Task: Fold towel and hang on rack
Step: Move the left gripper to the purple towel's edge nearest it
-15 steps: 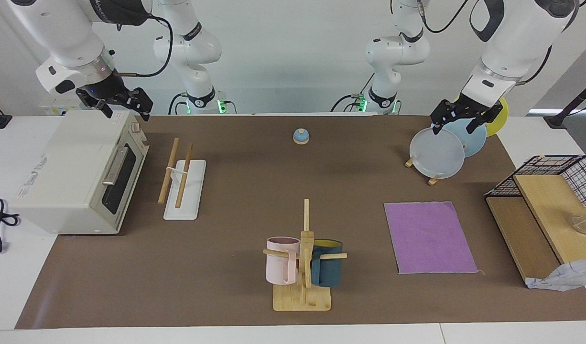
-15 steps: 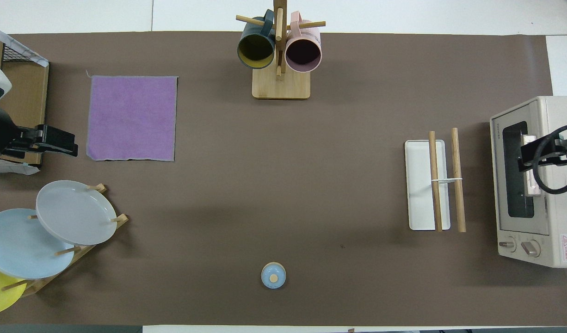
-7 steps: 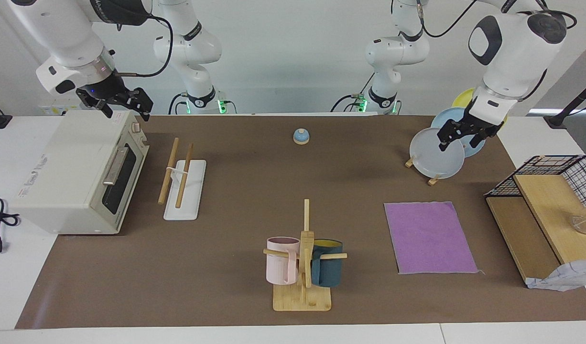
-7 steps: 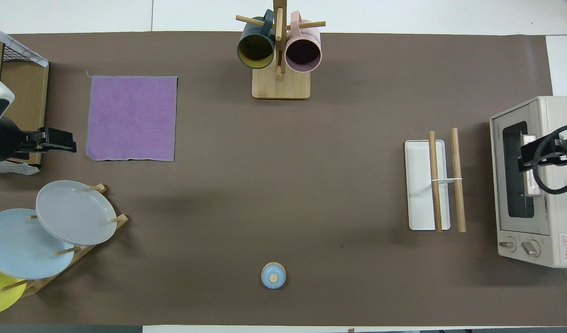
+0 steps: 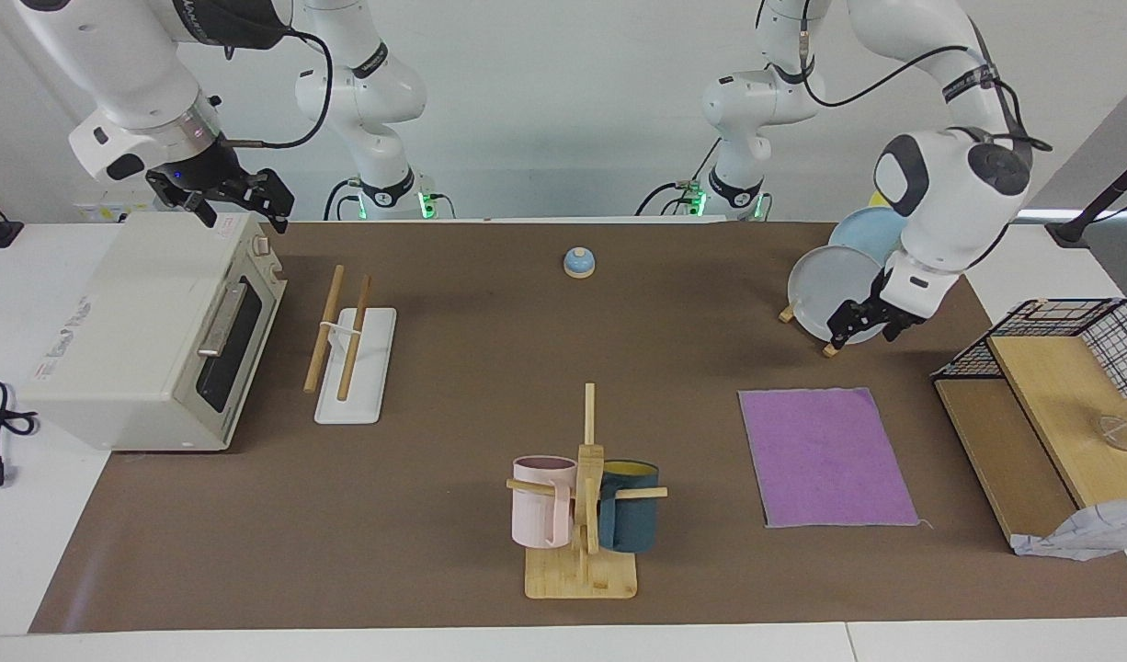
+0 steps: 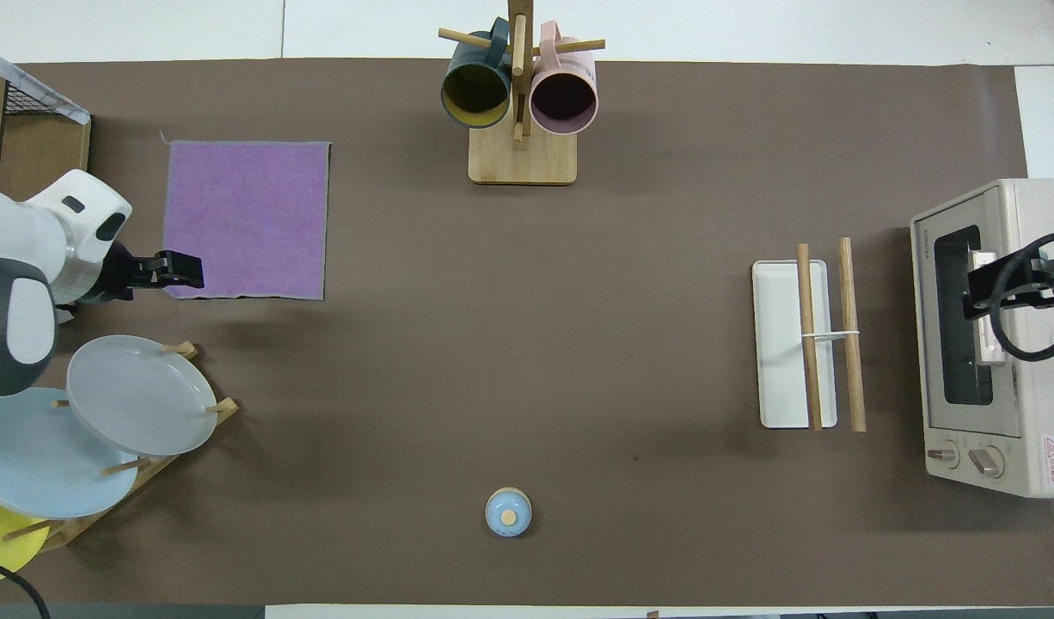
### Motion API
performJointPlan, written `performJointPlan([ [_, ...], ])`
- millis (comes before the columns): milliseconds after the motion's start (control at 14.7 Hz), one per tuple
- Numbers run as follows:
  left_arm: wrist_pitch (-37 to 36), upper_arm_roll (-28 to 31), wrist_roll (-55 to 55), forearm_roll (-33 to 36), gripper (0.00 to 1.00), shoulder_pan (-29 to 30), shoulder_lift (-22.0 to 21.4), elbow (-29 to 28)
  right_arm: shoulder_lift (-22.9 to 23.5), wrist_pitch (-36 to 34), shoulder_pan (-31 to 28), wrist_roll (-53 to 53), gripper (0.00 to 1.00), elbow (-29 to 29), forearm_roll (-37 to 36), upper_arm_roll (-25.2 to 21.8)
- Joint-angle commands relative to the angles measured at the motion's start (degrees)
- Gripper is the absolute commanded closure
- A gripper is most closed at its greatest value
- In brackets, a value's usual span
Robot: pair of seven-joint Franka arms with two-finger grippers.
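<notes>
The purple towel (image 5: pixel 825 457) (image 6: pixel 245 220) lies flat and unfolded on the brown mat toward the left arm's end. My left gripper (image 5: pixel 865 324) (image 6: pixel 181 271) hangs open and empty, low over the mat between the plate stand and the towel's edge nearest the robots. From above its tip overlaps that edge's corner. The rack (image 5: pixel 352 354) (image 6: pixel 806 344), two wooden rods on a white base, stands toward the right arm's end beside the toaster oven. My right gripper (image 5: pixel 237 204) (image 6: pixel 978 288) waits open above the oven, holding nothing.
A toaster oven (image 5: pixel 141 331) (image 6: pixel 991 335) sits at the right arm's end. A mug tree (image 5: pixel 582 501) (image 6: pixel 520 94) stands mid-table, farther from the robots. A plate stand (image 5: pixel 835 348) (image 6: pixel 183 348), a wooden shelf with wire basket (image 5: pixel 1041 414) (image 6: pixel 37 146) and a blue bell (image 5: pixel 579 263) (image 6: pixel 508 512) are here too.
My left arm has swung down toward the towel's near edge, its gripper staying open. The right arm has not moved.
</notes>
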Motion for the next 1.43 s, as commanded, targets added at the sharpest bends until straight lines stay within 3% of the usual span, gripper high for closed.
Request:
performJointPlan([
  [0,3.41,-0.21,-0.55,0.71,0.01,1.57,3.36,0.22,-0.50,0.75,-0.82,-1.04,0.00,-0.74,-0.04,0.46],
  [273,5.96,-0.21,-0.56,0.62,0.03,4.47,6.62,0.39,-0.50,0.75,-0.82,-1.04,0.00,-0.74,-0.04,0.46],
  [477,5.61,-0.29,-0.47,0.53,0.12,6.66,7.32,0.22,-0.50,0.75,-0.82,-1.04,0.00,-0.74,-0.04,0.46],
  [1159,6.67,-0.29,-0.29,-3.25,0.55,7.02,8.64,0.31,-0.50,0.75,-0.82,-1.04,0.00,-0.74,-0.04,0.46],
  [1364,6.23,-0.29,-0.20,-3.16,0.75,7.02,8.73,0.75,-0.50,0.75,-0.82,-1.04,0.00,-0.74,-0.04,0.46],
])
